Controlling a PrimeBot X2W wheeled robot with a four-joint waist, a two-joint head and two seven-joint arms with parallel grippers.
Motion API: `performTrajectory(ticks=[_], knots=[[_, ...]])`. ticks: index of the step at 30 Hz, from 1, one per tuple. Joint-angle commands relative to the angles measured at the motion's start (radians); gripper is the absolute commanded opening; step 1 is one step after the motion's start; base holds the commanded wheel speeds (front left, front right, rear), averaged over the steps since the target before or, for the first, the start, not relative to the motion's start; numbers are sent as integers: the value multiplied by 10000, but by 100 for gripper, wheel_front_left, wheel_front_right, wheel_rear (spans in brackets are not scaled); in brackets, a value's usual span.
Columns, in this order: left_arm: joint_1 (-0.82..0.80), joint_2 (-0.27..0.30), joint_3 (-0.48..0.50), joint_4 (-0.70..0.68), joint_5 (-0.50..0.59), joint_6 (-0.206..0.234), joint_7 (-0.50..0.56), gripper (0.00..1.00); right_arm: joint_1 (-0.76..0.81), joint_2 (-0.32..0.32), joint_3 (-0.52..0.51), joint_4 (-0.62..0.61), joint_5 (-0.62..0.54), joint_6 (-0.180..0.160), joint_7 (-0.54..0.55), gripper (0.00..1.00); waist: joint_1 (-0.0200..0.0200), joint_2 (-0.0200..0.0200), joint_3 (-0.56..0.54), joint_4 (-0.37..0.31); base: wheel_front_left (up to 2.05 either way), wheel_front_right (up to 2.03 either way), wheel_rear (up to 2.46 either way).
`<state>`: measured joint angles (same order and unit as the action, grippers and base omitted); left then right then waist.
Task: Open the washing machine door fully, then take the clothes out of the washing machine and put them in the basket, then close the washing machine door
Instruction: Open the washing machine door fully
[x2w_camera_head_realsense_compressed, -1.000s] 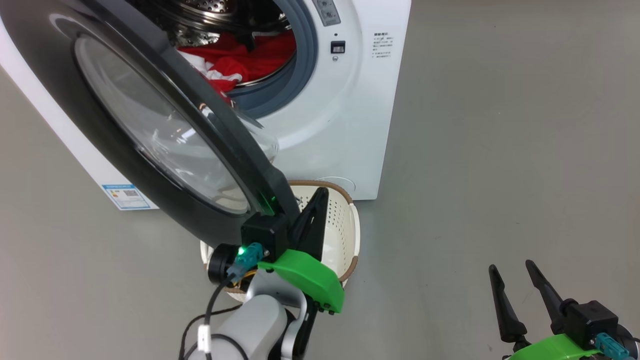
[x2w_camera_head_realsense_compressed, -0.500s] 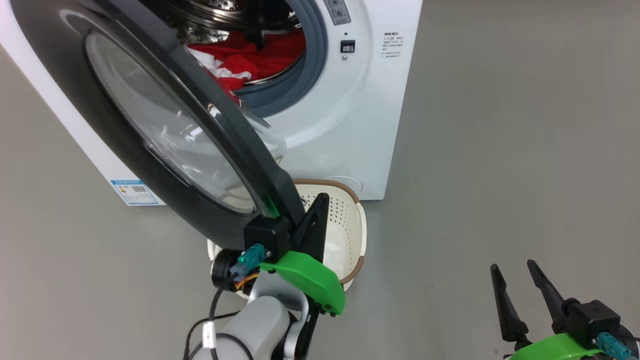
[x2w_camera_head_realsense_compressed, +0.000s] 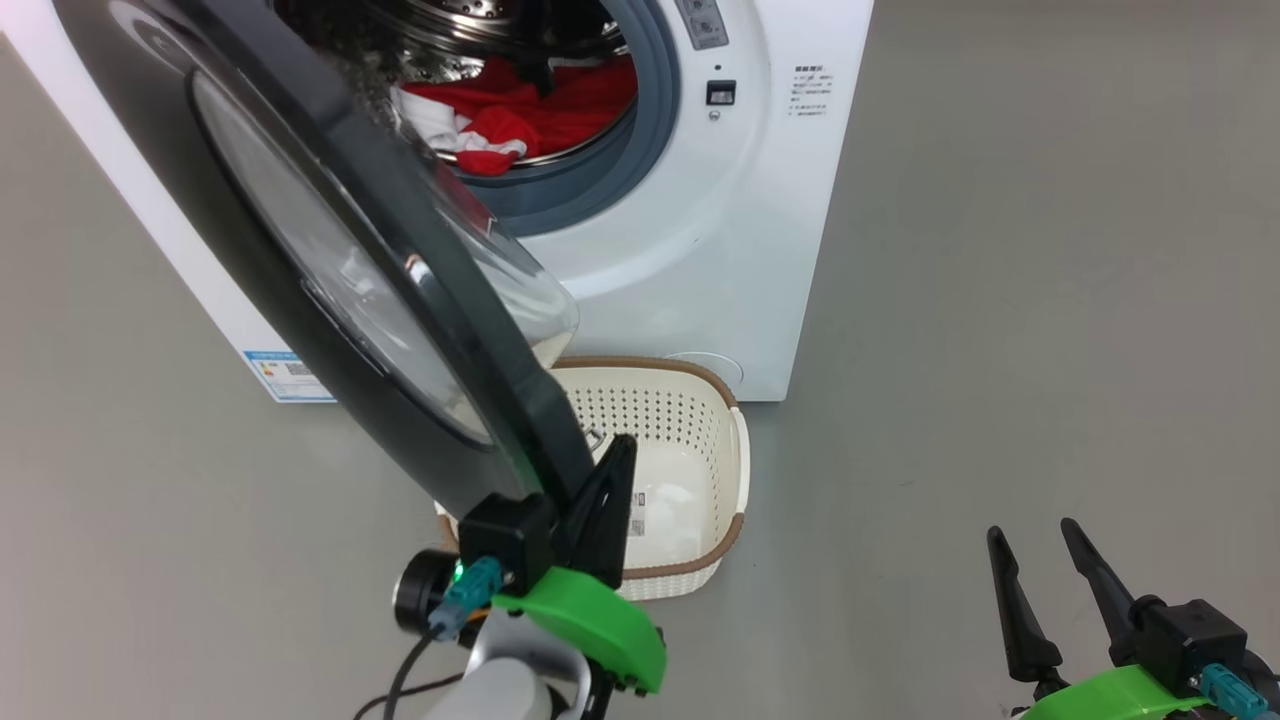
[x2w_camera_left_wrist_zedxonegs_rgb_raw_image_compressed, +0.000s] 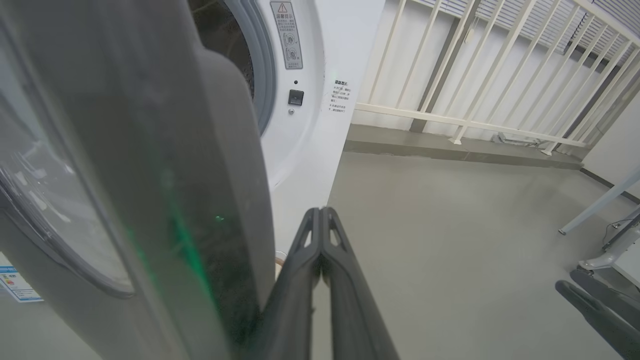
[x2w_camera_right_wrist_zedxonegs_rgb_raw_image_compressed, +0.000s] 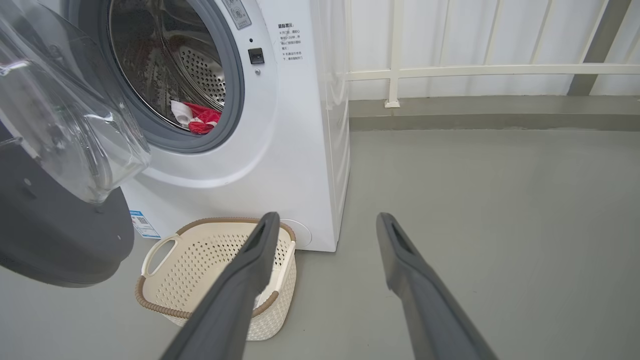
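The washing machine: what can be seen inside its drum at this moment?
Red and white clothes lie at the bottom of the steel drum. The open washing machine door covers the drum's left part in the head view, so anything there cannot be seen.

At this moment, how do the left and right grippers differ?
The left gripper has its fingers shut together; the right gripper has its fingers standing apart. The left gripper lies close along the lower edge of the open door; the right gripper hangs over the floor, away from the door and the basket. Shared: both have long dark fingers, and neither holds any of the clothes.
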<state>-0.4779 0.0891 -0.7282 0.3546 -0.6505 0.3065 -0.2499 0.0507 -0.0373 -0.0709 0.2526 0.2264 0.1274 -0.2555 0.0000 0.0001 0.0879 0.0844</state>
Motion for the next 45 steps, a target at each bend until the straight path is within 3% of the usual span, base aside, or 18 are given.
performTrajectory(ticks=[1, 26, 36, 45], knots=[[136, 622, 547, -299, 49, 409, -112, 0, -402, -129, 243, -198, 14, 33, -63, 100, 0, -1, -39, 50, 0, 0, 0], [2568, 2613, 1312, -3355, 167, 2262, 197, 0, -226, -129, 223, -152, -90, 33, -63, 100, 0, -1, -326, 572, 0, 0, 0], [3172, 3194, 2007, -3846, -8, 2703, 137, 0, -250, -129, 188, -181, -134, 33, -63, 100, 0, -1, -290, 707, 0, 0, 0], [3638, 3634, 3009, -3923, -162, 2787, -30, 0, -286, -129, 132, -222, -138, 33, -63, 100, 0, -1, -240, 763, 0, 0, 0]])
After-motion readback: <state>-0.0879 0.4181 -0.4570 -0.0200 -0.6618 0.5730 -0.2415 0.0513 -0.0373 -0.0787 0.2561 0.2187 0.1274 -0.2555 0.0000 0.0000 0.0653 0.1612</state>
